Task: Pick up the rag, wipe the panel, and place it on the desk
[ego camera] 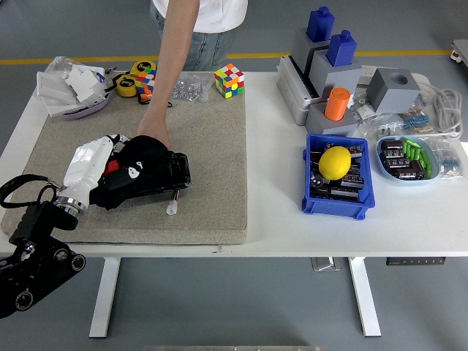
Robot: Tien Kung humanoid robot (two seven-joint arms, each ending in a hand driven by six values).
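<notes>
My left hand [110, 162], white with a black arm, comes in from the lower left and is shut on the black rag [134, 167]. The rag is pressed on a black panel [170, 172] that lies on the beige mat [212, 168]. A person at the far side reaches down, and their hand [153, 134] rests on the top of the panel and rag. A small white connector [172, 209] lies on the mat just in front of the panel. My right arm is not in view.
Two Rubik's cubes [229, 80] [146, 82], tape rolls and a bag of screws [189, 88] lie along the mat's far edge. A blue bin [314, 201] holding a yellow lemon [336, 162] stands to the right, with grey fixtures [322, 66] behind it.
</notes>
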